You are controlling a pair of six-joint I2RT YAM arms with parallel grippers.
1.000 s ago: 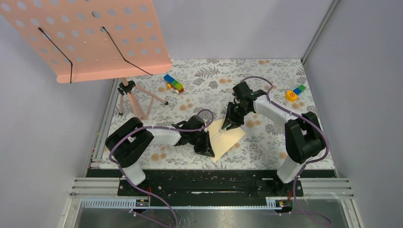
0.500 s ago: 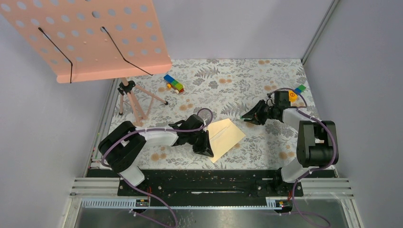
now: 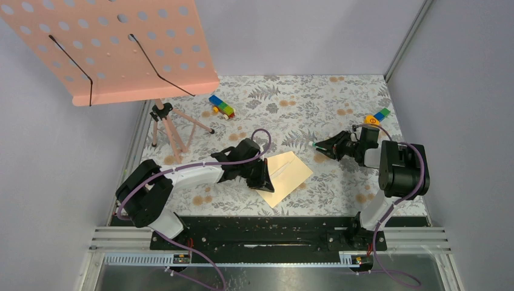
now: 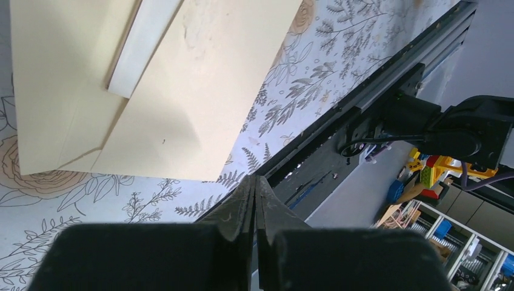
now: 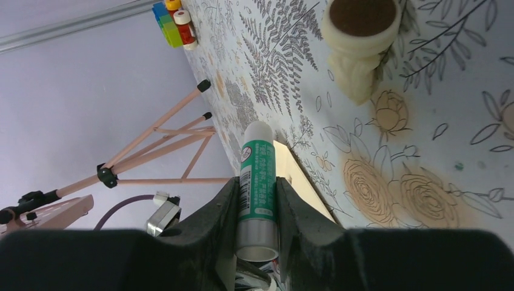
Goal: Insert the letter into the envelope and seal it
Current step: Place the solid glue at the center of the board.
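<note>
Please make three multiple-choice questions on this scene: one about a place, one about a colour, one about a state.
1. Where does the envelope lie? A) beside the left gripper B) in the far right corner C) on the floor
2. Which colours has the glue stick label? A) red, black B) green, white C) blue, yellow
3. How is the right gripper? A) wide open B) shut, empty C) shut on the glue stick
1A: the fingertips sit at its edge. 2B: the right wrist view shows it. 3C: both fingers press its sides.
</note>
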